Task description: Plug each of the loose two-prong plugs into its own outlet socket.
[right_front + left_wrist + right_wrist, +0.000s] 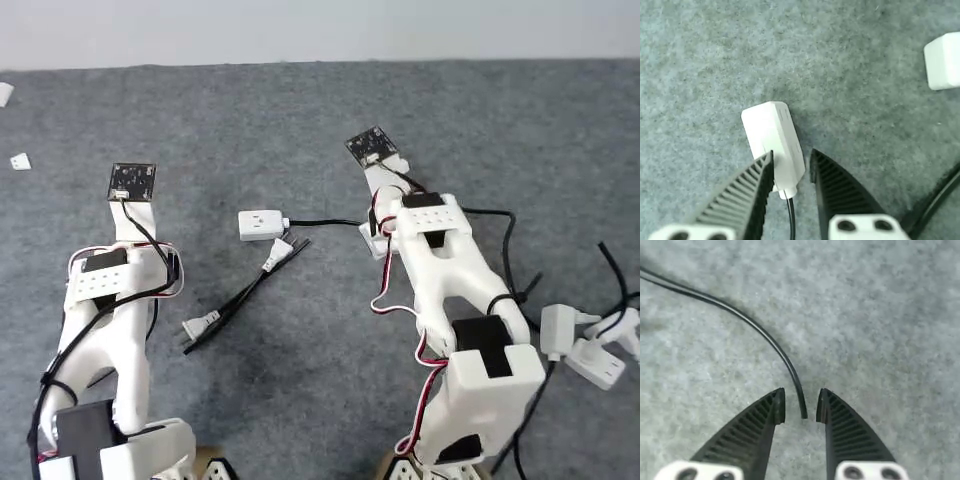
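High view: I'm counting two arms on the grey carpet (300,110), one arm (105,300) and a second arm (440,270) side by side. Between them one white outlet socket (262,224) is lying flat, its black cord (325,222) running toward the second arm. I'm counting two loose two-prong plugs, neither plugged in. The first plug (277,257) is lying just beside that socket. The second plug (200,327) is lying farther off, near the first arm. By the second arm's base a cluster of white sockets (590,358) is sitting; it's looking like three, but I can't count them surely. Two white scraps (20,161) are lying at the far corner.

In the left wrist view, the left gripper (790,157) is sitting narrow and gripping nothing. It's straddling the cord end of a white socket block (772,132), one finger overlapping its edge, the other just beside it. One more white block (944,60) is lying well apart.

In the right wrist view, the right gripper (800,402) is also sitting narrow. One thin black cable (765,335) is passing between its fingertips, unpinched.
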### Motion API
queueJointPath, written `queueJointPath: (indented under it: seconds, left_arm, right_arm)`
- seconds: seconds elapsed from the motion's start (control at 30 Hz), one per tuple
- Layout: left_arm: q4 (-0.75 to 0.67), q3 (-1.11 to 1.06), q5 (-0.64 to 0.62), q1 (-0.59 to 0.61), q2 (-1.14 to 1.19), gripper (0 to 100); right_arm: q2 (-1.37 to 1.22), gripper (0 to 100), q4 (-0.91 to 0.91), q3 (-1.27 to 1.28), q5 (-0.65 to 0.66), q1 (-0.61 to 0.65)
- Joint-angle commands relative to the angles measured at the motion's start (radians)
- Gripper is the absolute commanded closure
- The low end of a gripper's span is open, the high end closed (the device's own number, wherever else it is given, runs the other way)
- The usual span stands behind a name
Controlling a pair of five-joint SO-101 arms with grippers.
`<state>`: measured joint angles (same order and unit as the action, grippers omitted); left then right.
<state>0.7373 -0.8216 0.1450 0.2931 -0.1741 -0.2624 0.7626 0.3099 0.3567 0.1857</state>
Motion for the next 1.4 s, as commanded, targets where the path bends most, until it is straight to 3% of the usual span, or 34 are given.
queueJointPath:
  seconds: [0.0, 0.53, 0.73, 0.9, 1.13, 1.37]
  left_arm:
    - [-0.026, 0.041, -0.005, 0.005, 0.002, 89]
    - [-0.026, 0.039, -0.005, 0.003, 0.002, 89]
    - [-0.026, 0.038, -0.005, 0.003, 0.002, 89]
    - [-0.026, 0.038, -0.003, 0.003, 0.002, 89]
    - [-0.026, 0.038, -0.003, 0.003, 0.002, 89]
    - [-0.026, 0.038, -0.003, 0.003, 0.002, 89]
  right_arm:
    - [0.061, 88.8, -0.036, 0.005, 0.044, 0.015]
    - [0.016, 99.1, -0.028, -0.035, 0.068, 0.010]
    - [0.016, 98.3, -0.025, -0.035, 0.063, -0.001]
    - [0.015, 89.6, -0.001, -0.037, 0.068, 0.008]
    - [0.015, 96.4, 0.002, -0.035, 0.069, 0.007]
    - [0.013, 96.6, 0.028, -0.038, 0.069, 0.007]
